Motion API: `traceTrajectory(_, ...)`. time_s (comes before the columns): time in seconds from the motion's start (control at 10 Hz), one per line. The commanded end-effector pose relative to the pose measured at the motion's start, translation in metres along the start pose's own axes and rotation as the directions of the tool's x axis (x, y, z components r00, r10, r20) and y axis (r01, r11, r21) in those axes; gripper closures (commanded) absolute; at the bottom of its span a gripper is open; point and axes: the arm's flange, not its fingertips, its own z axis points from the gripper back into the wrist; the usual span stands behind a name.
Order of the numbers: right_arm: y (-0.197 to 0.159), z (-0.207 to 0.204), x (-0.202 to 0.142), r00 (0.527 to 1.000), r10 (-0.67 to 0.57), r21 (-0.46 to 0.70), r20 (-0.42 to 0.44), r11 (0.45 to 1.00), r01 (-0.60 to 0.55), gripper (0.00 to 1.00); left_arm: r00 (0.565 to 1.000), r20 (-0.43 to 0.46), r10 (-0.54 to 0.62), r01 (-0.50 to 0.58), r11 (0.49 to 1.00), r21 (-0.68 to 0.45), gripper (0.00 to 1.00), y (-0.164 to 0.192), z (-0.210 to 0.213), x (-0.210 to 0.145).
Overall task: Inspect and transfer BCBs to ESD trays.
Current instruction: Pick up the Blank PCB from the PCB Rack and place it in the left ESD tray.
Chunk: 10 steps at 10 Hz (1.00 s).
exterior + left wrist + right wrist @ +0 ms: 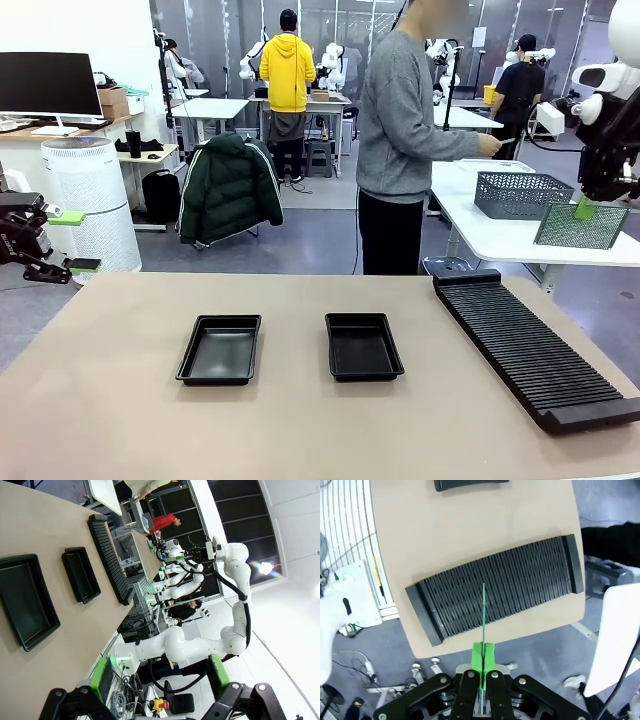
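At the far left edge of the table, the left gripper hovers with its jaws spread wide and nothing between them. In the left wrist view its 2 green pads stand well apart.

The 2 ESD trays lie side by side at mid-table, not touching: the left tray and the right tray. Both hold nothing.

Behind them, a person in a grey sweater stands at the far side, turned toward a white table with a wire basket.

A long black slotted rack lies at the right. Above it, the right gripper is clamped on 1 BCB, lifted clear of the table. The right wrist view shows that board edge-on over the rack.
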Motion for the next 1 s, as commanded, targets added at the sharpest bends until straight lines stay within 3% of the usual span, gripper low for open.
traceTrajectory(0.0, 0.010, 0.000, 0.025, 0.994, -0.104, 0.048, 0.023, 0.994, 0.102, 0.98, 1.000, 0.000, 0.000, 0.000, 1.000, -0.002, 0.00, -0.001, 0.000, 0.000)
traceTrajectory(0.5, 0.043, -0.010, 0.116, 0.929, -0.364, 0.147, 0.073, 0.925, 0.351, 0.98, 1.000, 0.000, 0.000, 0.000, 1.000, -0.002, 0.00, -0.001, 0.000, 0.000)
traceTrajectory(0.8, 0.065, -0.020, 0.175, 0.854, -0.511, 0.228, 0.092, 0.846, 0.482, 0.98, 1.000, 0.000, 0.000, 0.000, 1.000, -0.002, 0.00, -0.001, 0.000, 0.000)
traceTrajectory(0.9, 0.071, -0.027, 0.196, 0.811, -0.580, 0.258, 0.075, 0.797, 0.546, 0.98, 1.000, 0.000, 0.000, 0.000, 1.000, -0.002, 0.00, -0.001, 0.000, 0.000)
